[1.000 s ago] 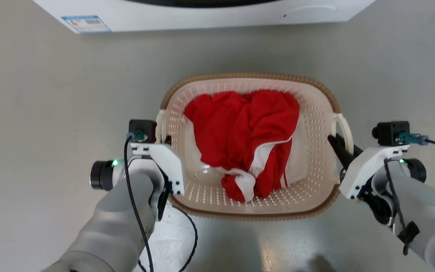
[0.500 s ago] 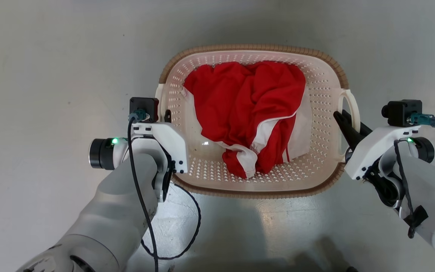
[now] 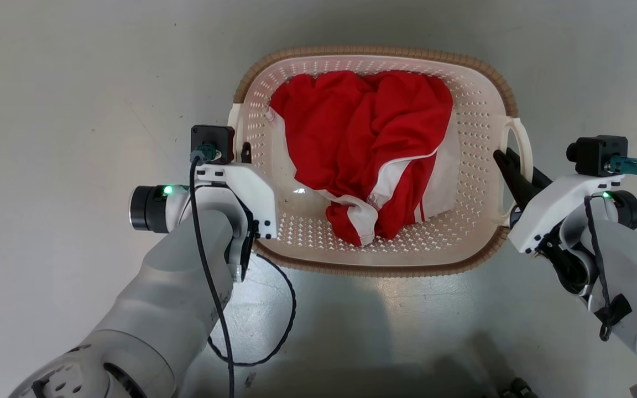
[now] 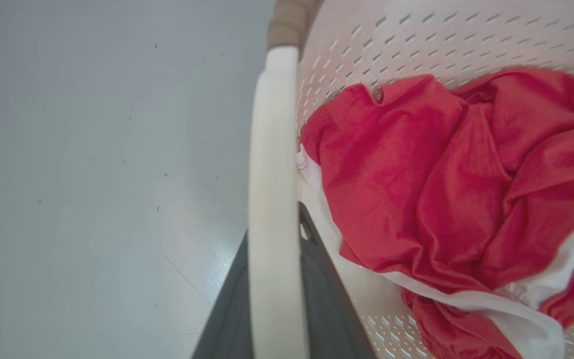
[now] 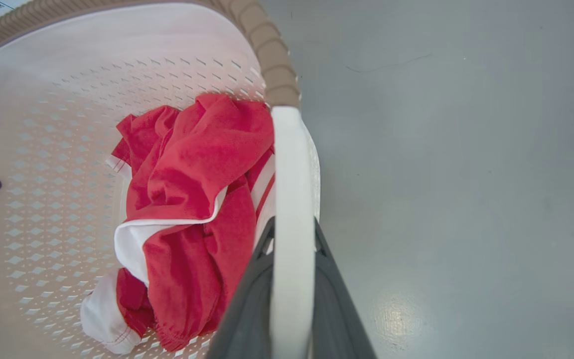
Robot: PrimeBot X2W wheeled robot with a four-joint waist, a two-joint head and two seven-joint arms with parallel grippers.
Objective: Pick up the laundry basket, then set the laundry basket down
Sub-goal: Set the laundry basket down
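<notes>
Both tools have lowered with the basket: left tool (image 3: 244,157) and right tool (image 3: 512,166) stay clamped narrow on the smooth white loop handles (image 5: 292,199) of the laundry basket (image 3: 476,105), held between them over glossy grey floor (image 3: 75,99); perforated cream walls, ribbed brown rim, crumpled red-and-white cloth (image 3: 363,132) inside.

The floor (image 3: 53,99) is pale grey, smooth and glossy, with fine scratches, dark specks and a glare patch. The basket (image 3: 479,121) is over the floor; contact between its base and the floor cannot be determined.
</notes>
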